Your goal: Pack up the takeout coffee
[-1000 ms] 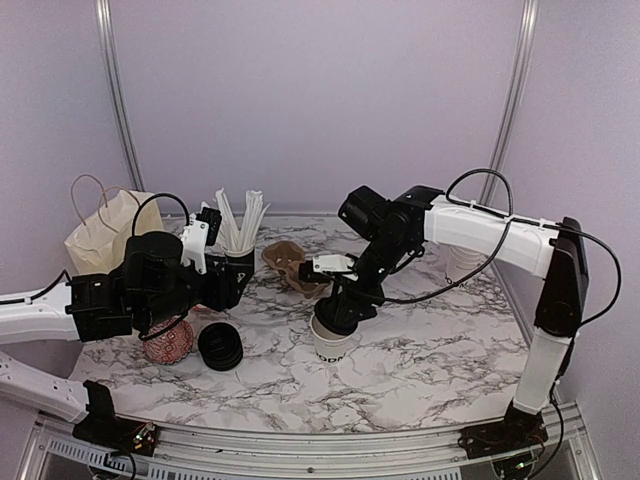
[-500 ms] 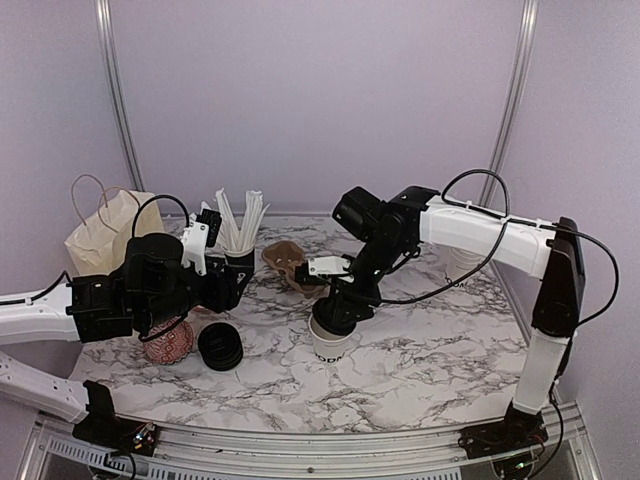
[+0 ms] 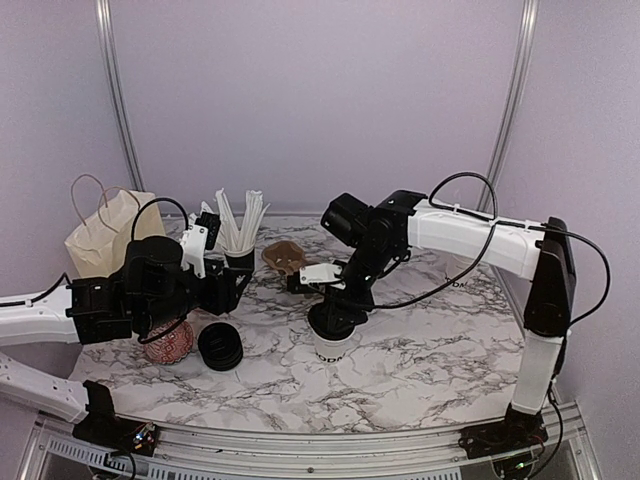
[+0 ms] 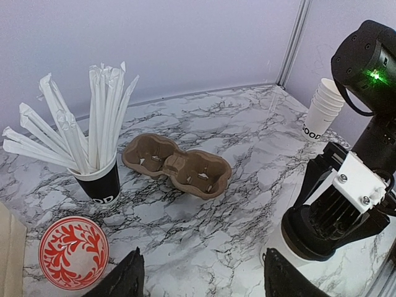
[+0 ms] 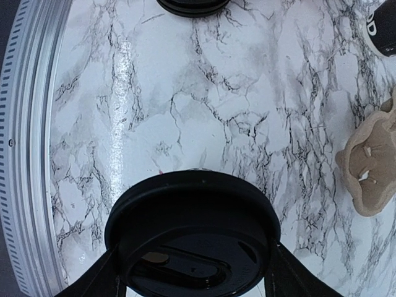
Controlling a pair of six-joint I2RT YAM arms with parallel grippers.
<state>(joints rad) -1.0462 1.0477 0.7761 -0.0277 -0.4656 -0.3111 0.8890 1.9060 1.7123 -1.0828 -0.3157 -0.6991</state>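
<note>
A white paper coffee cup (image 3: 331, 347) with black lettering stands on the marble table's middle. My right gripper (image 3: 336, 316) reaches down over it, its jaws closed on either side of the cup's black lid (image 5: 192, 216). In the right wrist view the lid fills the space between the fingers (image 5: 105, 278). The left wrist view shows the cup (image 4: 281, 263) at lower right under the right gripper. My left gripper (image 3: 230, 285) is open and empty, hovering left of the cup above the table; its fingertips (image 4: 127, 278) show at the bottom edge.
A brown two-cup carrier (image 3: 285, 258) lies behind the cup. A black cup of white sticks (image 3: 238, 262), a red-patterned bowl (image 3: 168, 342), a stack of black lids (image 3: 220, 347) and a paper bag (image 3: 100, 235) are at left. Stacked white cups (image 4: 322, 111) stand far right.
My right arm has shifted slightly left and lower over the cup, staying on the lid. The left arm has barely moved.
</note>
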